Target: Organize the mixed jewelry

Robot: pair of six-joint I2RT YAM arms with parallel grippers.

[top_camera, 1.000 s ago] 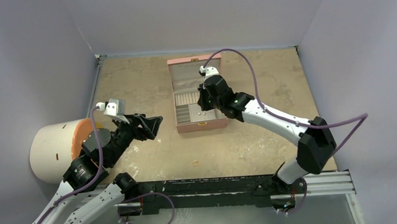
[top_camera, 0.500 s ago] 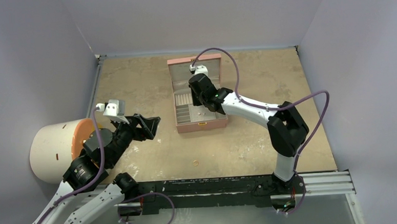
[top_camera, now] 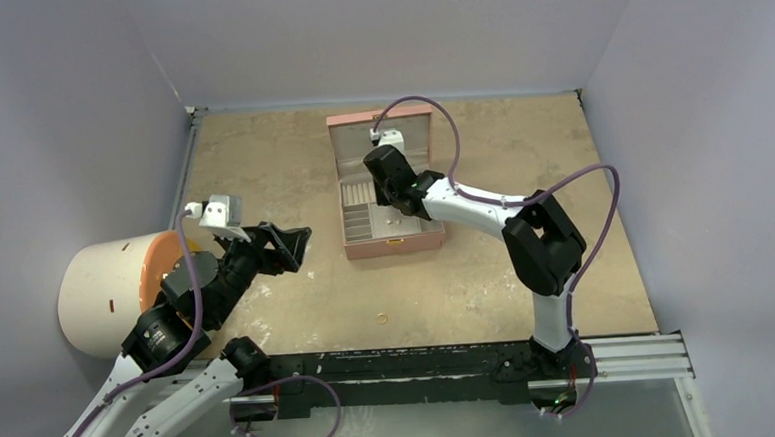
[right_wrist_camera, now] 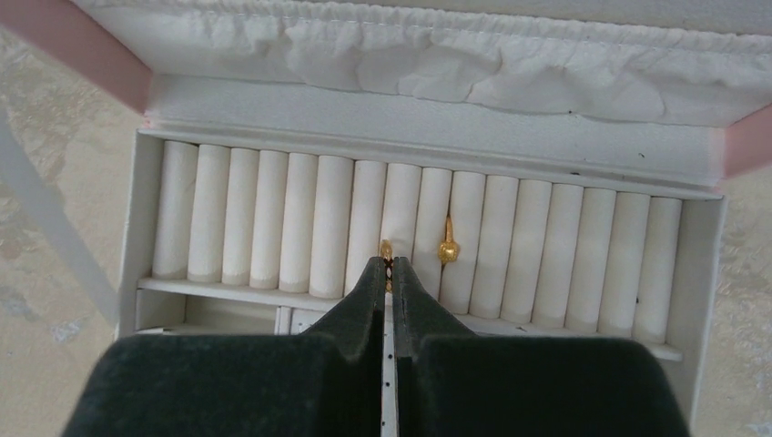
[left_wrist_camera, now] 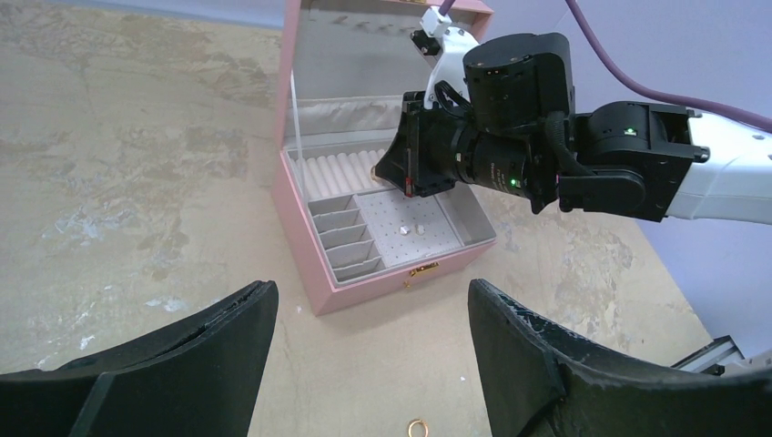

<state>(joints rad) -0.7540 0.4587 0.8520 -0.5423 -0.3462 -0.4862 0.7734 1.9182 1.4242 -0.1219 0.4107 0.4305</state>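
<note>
The pink jewelry box stands open mid-table. My right gripper is shut on a small gold ring, pinched at the fingertips and resting against the white ring rolls at the back of the box. A second gold ring sits wedged between the rolls just to its right. Two tiny studs lie on the perforated pad. One loose gold ring lies on the table in front of the box, also low in the left wrist view. My left gripper hovers open and empty, left of the box.
A white cylinder with an orange face lies at the table's left edge beside my left arm. The box lid stands upright behind the trays. Grey walls close in the table on three sides.
My right arm has come down over the box, bringing its fingertips to the ring rolls. The left arm has not moved.
</note>
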